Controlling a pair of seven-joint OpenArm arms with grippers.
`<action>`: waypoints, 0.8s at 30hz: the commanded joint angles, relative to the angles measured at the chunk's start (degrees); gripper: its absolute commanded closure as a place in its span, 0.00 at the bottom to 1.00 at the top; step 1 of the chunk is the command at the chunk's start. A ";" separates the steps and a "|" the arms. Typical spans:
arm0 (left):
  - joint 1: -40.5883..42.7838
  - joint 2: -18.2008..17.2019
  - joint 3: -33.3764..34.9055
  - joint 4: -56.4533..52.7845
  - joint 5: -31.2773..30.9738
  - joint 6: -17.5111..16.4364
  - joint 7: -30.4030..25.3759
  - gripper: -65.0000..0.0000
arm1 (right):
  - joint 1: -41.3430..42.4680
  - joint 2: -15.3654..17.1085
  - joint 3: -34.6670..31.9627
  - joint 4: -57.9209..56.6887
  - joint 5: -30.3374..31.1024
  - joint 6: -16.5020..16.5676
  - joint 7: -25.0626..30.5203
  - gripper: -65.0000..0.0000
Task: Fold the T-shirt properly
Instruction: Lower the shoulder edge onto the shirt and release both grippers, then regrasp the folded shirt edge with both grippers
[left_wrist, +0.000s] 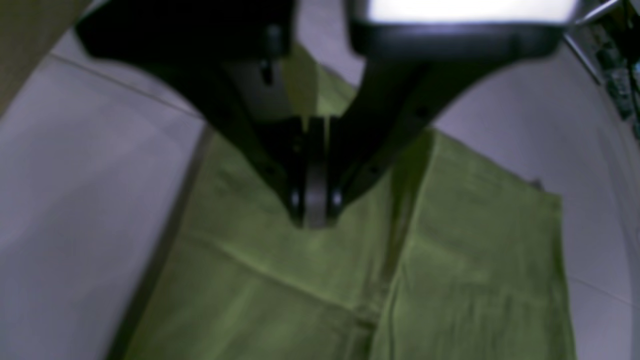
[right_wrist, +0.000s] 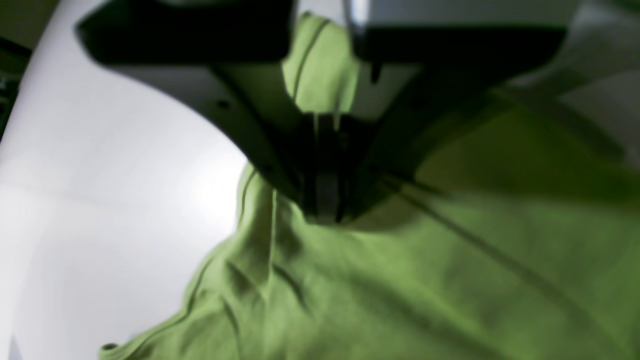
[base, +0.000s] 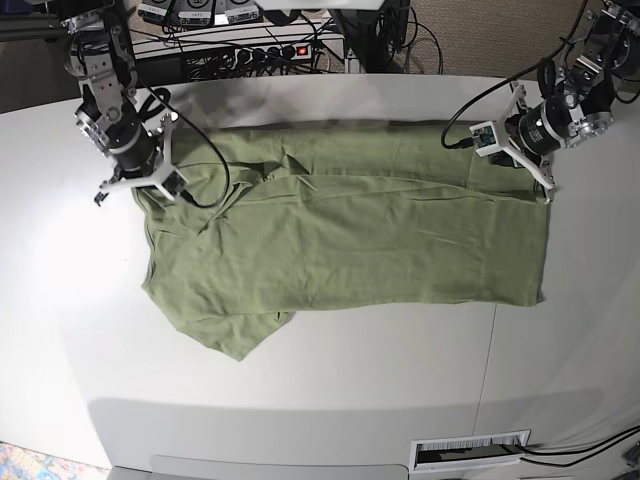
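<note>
**A:** Left wrist view first. Left gripper (left_wrist: 315, 210) is at frame centre, jaws pinched right together with a thin edge of the T-shirt (left_wrist: 450, 260) running up between them. Below it the fabric lies as two overlapping panels with a seam line down the middle, on the white table (left_wrist: 75, 200).

**B:** So it's gripping cloth, not just resting on it?

**A:** Looks like a grip, a strip of green sits between the fingers above the tips. Blurry, so I can't say how many layers.

**B:** Right wrist view?

**A:** Right gripper (right_wrist: 325, 205) same story: jaws fully closed, the T-shirt (right_wrist: 400, 280) bunched and pulled up to the tips, hem edge visible at lower left. Wrinkles fan out from the pinch, so it's under tension.

**B:** Base view?

**A:** T-shirt (base: 340, 240) is spread across the middle of the table (base: 300, 400), long axis left to right, one sleeve poking out lower left. Right gripper (base: 150, 185) holds the upper-left corner, left gripper (base: 535, 175) the upper-right corner.

**B:** Advice for the fold?

**A:** My read: both hold the far edge to bring it over toward the near one. Lift both corners evenly, keep the edge taut between them, travel in sync, and lay down low so the bunched left side doesn't crease.
</note>
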 joint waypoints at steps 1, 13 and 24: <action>-0.31 -1.07 -0.46 0.81 -0.66 0.37 -0.42 1.00 | 1.20 0.61 -0.70 -0.37 0.15 0.04 -0.92 1.00; 4.22 -2.19 -0.46 0.81 -3.17 -4.48 1.40 1.00 | -2.60 1.14 -2.21 3.58 2.36 0.02 -10.23 1.00; 10.56 -4.42 -0.46 0.90 -2.45 -4.48 2.43 1.00 | -8.17 1.11 -1.88 10.01 0.81 0.00 -13.49 1.00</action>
